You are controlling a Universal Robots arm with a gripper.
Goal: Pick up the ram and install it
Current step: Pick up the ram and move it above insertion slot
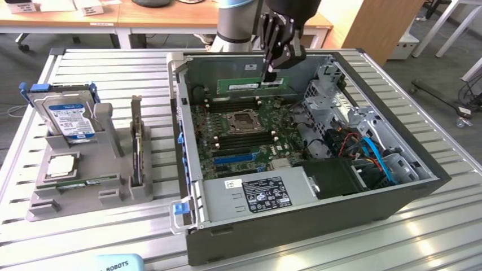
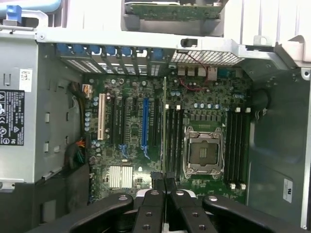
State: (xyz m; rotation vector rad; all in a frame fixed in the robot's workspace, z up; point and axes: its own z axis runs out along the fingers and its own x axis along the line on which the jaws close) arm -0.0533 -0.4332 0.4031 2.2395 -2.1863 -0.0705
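Where the open computer case (image 1: pixel 301 220) exposes its motherboard (image 1: pixel 226 121), the ram (image 1: pixel 245 85) hangs edge-down above the board, pinched in the gripper (image 1: pixel 270 74) — jaws almost closed on it. Its long axis runs parallel with the memory slots (image 2: pixel 175 141) below — the bank just beside the processor socket (image 2: pixel 203 153).
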